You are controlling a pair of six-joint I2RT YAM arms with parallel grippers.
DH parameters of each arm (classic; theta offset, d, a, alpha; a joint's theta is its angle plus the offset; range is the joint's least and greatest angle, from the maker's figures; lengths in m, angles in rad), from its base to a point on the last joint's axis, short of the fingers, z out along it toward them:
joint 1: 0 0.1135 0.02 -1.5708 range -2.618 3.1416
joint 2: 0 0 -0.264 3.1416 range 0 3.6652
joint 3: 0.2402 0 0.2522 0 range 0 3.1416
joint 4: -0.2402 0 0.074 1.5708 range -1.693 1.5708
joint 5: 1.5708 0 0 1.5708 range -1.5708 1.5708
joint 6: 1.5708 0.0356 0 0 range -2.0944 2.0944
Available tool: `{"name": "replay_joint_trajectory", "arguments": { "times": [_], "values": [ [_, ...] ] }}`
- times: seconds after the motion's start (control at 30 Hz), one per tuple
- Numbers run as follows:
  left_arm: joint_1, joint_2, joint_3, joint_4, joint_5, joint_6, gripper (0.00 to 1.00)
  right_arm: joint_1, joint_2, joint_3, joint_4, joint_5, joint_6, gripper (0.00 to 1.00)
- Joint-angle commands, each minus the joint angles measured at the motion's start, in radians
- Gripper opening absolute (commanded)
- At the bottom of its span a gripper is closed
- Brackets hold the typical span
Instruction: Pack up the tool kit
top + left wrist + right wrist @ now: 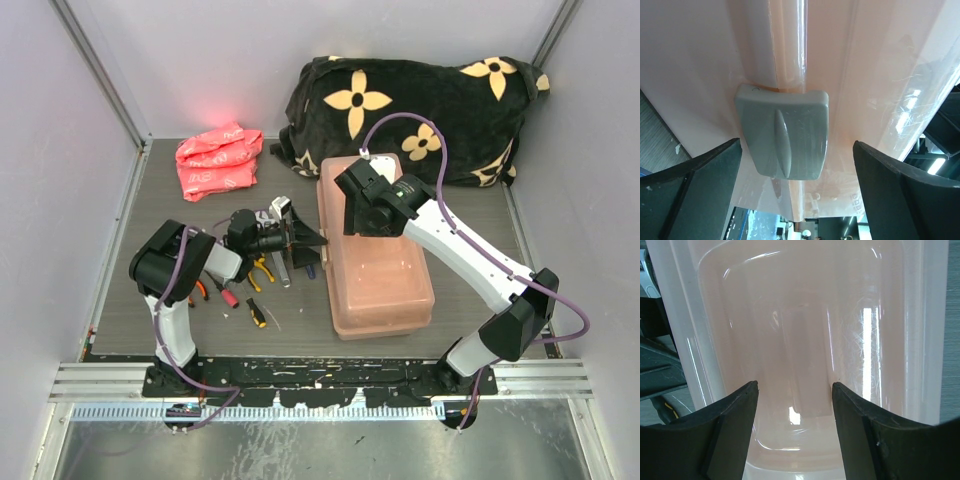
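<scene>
**Hovering at the latch of a shut toolbox**

Print shows in white on the bright pink bag (218,160) at the back left of the table (115,320), but it is too small to read. Faint raised lettering on the toolbox (375,250) wall, low in the left wrist view, is too blurred to make out.

The salmon-pink toolbox lies in the middle of the table with its lid down. Its plastic is translucent, yet what is inside cannot be made out. Black fabric with yellow flowers (420,110) is bunched behind it.

Loose tools lie on the table just left of the box: orange-handled pliers (263,268), a yellow-handled screwdriver (256,312), a red-handled tool (229,296) and a silver wrench (283,272).

The left gripper (796,141) faces the box's left wall, jaws wide apart, with the grey latch (782,135) framed between its fingers and neither finger touching it.

The right gripper (795,383) is over the lid near its middle, fingers apart and clasping nothing. Whether they touch the lid cannot be told.
</scene>
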Motion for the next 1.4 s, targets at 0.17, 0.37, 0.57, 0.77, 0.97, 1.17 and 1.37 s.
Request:
{"name": "replay_joint_trajectory", "arguments": {
  "times": [0.17, 0.37, 0.57, 0.77, 0.97, 1.17, 1.37],
  "values": [
    [-0.030, 0.043, 0.069, 0.146, -0.015, -0.043, 0.93, 0.004, 0.042, -0.043, -0.122, -0.057, 0.008, 0.66],
    [-0.029, 0.069, 0.073, 0.206, -0.019, -0.069, 0.90, 0.004, 0.043, -0.043, -0.126, -0.066, 0.013, 0.66],
    [-0.030, 0.101, 0.066, 0.279, -0.020, -0.113, 0.88, 0.004, 0.051, -0.028, -0.136, -0.070, 0.019, 0.66],
    [-0.029, 0.104, 0.056, 0.303, -0.021, -0.127, 0.85, 0.004, 0.074, -0.004, -0.149, -0.068, 0.016, 0.66],
    [-0.031, 0.107, 0.059, 0.303, -0.017, -0.127, 0.81, 0.004, 0.093, 0.017, -0.150, -0.071, 0.011, 0.66],
    [-0.032, 0.140, 0.067, 0.303, -0.011, -0.140, 0.49, 0.004, 0.082, 0.000, -0.139, -0.070, 0.013, 0.66],
    [-0.032, 0.147, 0.073, 0.303, -0.009, -0.152, 0.28, 0.004, 0.067, -0.022, -0.124, -0.074, 0.019, 0.66]
  ]
}}
